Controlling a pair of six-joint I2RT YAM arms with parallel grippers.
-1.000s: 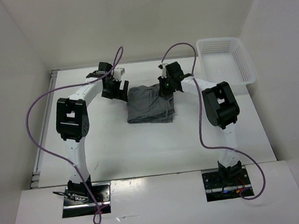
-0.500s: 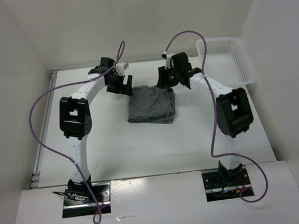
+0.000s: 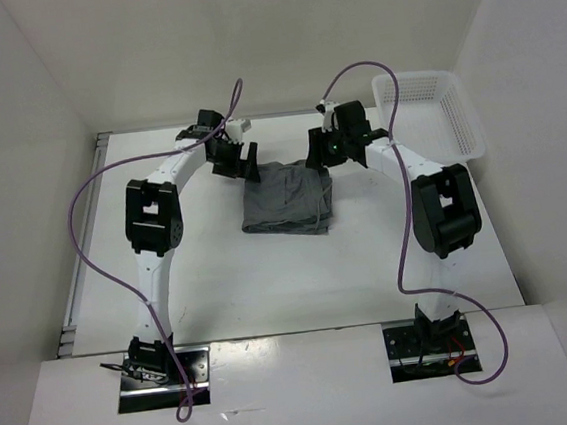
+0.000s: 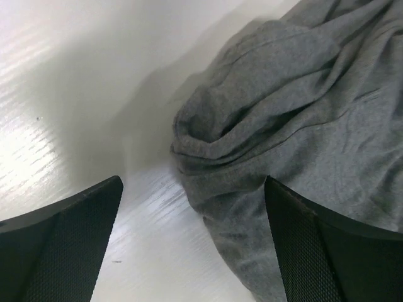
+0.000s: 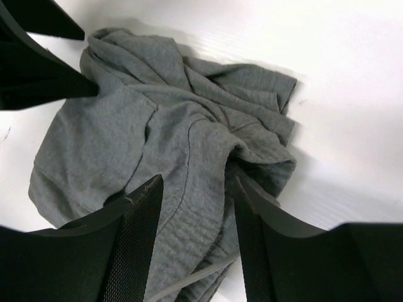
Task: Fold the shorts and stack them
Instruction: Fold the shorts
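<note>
We start at the right pincer [image 5: 197, 181]: its two black fingers [image 5: 135, 239] stand partly spread, with a gap between them through which we see rumpled grey cloth, and we see no fold clamped between them. It hangs low over the right far corner of the shorts [image 5: 126, 126], where the fabric bunches into a raised ridge close to the right-hand finger. The left pincer [image 4: 192, 182] is spread wide, its fingers well apart and gripping nothing. Between them we see the rounded left far edge of the shorts [image 4: 302, 113] lying on the white table [image 4: 75, 94]. In the right wrist view, dark tips of that left pincer [image 5: 38, 69] reach in from the upper left, one ending just beside the cloth's edge. From above, both pincers [image 3: 238, 162] [image 3: 320, 154] flank the far edge of the shorts [image 3: 282, 201], which lie as a roughly square folded grey bundle in the middle of the table [image 3: 220, 279], creased on top. The white mesh basket [image 3: 425, 113] sits at the far right corner, well apart from the shorts, which lie wholly outside it. Purple cables [image 3: 81, 217] loop from each arm.
</note>
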